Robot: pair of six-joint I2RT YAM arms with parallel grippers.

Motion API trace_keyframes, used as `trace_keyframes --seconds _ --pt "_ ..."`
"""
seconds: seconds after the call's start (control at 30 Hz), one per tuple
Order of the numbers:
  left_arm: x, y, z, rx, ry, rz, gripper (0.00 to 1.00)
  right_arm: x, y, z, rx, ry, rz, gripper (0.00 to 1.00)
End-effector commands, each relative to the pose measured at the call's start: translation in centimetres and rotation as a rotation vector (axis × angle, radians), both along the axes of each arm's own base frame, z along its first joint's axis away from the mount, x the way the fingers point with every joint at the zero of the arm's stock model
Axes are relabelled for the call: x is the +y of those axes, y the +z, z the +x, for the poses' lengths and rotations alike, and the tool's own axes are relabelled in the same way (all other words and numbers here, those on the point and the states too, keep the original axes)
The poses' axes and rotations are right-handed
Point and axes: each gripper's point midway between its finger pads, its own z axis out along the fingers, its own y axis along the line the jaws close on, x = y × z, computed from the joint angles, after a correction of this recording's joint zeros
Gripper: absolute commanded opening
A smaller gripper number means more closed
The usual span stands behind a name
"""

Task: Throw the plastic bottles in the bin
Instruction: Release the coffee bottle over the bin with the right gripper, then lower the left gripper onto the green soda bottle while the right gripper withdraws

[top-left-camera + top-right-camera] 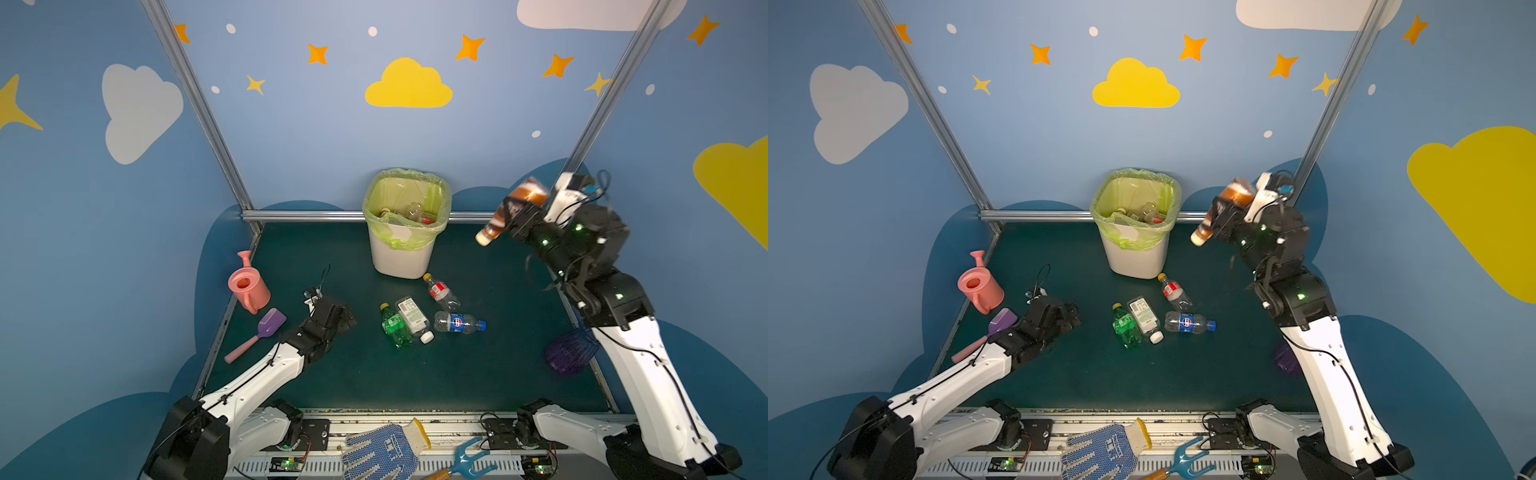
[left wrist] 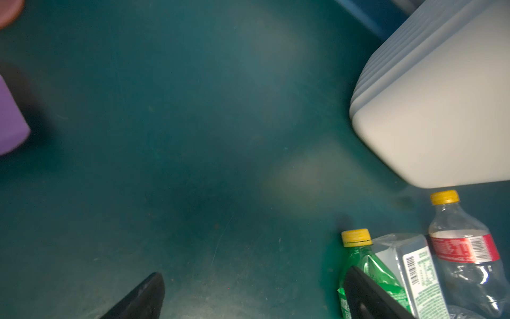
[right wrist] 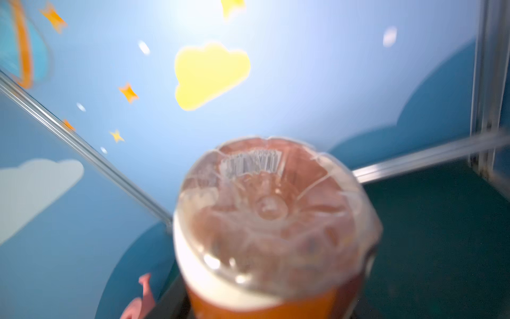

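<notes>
The right gripper [image 1: 517,216] was clamped on a brown bottle [image 1: 509,212], raised beside the bin [image 1: 401,257]; next came carrying it over the rim. The left gripper [image 2: 248,298] hung wide open, empty.

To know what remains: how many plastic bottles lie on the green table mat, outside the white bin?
4, all before the white bin: red-label clear bottle, blue-label clear bottle, flat white-label bottle, green bottle. None seems hidden.

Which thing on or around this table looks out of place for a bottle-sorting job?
The pink watering can stands at the mat's left edge with a purple scoop beside it: garden toys, not bottles. A blue-dotted work glove lies on the front rail.
</notes>
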Motion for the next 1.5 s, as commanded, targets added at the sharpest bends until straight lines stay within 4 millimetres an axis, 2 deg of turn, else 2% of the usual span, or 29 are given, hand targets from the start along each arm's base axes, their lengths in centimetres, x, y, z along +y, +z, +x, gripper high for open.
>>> trace_keyframes --seconds 0.0,0.07,0.13,0.2,0.27,0.3,0.33,0.37,0.4,0.47,0.53,0.67,0.73,0.83,0.93,1.03,1.17,1.33,1.47 --pt "-0.7 0.1 0.5 0.01 0.006 -0.043 1.0 -0.1 3.2 1.6 -0.122 -0.012 -0.108 0.54" --pt "-1.1 -0.1 0.7 0.021 -0.003 -0.055 1.0 1.2 2.9 4.1 -0.106 0.049 -0.059 0.54" --pt "-1.5 -0.3 0.8 0.032 -0.018 -0.064 1.0 4.1 1.5 7.2 -0.057 0.165 0.007 0.55" --pt "-1.9 -0.6 0.8 0.048 -0.029 -0.072 1.0 9.5 -2.0 11.2 0.056 0.373 0.034 0.57" --pt "-2.2 -0.8 0.9 0.065 -0.04 -0.074 1.0 14.5 -6.6 14.4 0.214 0.535 -0.003 0.57" --pt "-2.3 -0.9 0.9 0.077 -0.044 -0.074 1.0 16.1 -8.3 15.4 0.28 0.565 -0.044 0.59" --pt "-2.5 -0.9 0.9 0.089 -0.053 -0.071 1.0 16.9 -9.1 16.0 0.308 0.572 -0.091 0.63" --pt "-2.6 -0.9 0.8 0.103 -0.063 -0.067 1.0 17.0 -9.0 16.1 0.311 0.552 -0.137 0.7" --pt "-2.7 -0.9 0.7 0.113 -0.069 -0.067 1.0 16.5 -8.4 16.3 0.296 0.511 -0.156 0.79" --pt "-2.8 -1.0 0.5 0.118 -0.067 -0.077 1.0 15.0 -6.1 16.3 0.25 0.452 -0.13 0.9" --pt "-3.2 -0.6 0.5 0.103 -0.079 -0.092 1.0 13.7 -3.7 15.5 0.194 0.408 -0.116 0.94" --pt "-4.2 0.7 0.3 0.073 -0.104 -0.082 1.0 11.7 -0.8 12.8 0.059 0.32 -0.099 0.98" --pt "-4.9 1.3 0.1 0.064 -0.12 -0.08 1.0 10.6 -0.5 11.7 0.044 0.297 -0.083 0.98" --pt "-6.2 1.6 -0.4 0.07 -0.139 -0.087 1.0 9.7 -1.6 10.7 0.07 0.289 -0.091 0.98" --pt "-7.9 0.8 -0.9 0.104 -0.158 -0.123 1.0 8.4 -3.8 10.5 0.119 0.267 -0.089 0.98" --pt "-9.8 0.3 -1.2 0.127 -0.195 -0.16 1.0 6.6 -7.7 10.4 0.194 0.235 -0.064 0.98" --pt "-12.4 -0.5 -1.1 0.171 -0.254 -0.179 1.0 3.9 -13.9 9.7 0.302 0.184 -0.008 0.98" --pt "-15.1 -1.1 -0.4 0.237 -0.319 -0.144 0.99 0.5 -22.1 7.1 0.467 0.103 0.0 0.98" --pt "-16.5 -2.2 -0.4 0.302 -0.342 -0.123 0.98 -3.0 -28.3 3.9 0.59 -0.003 0.007 0.98"
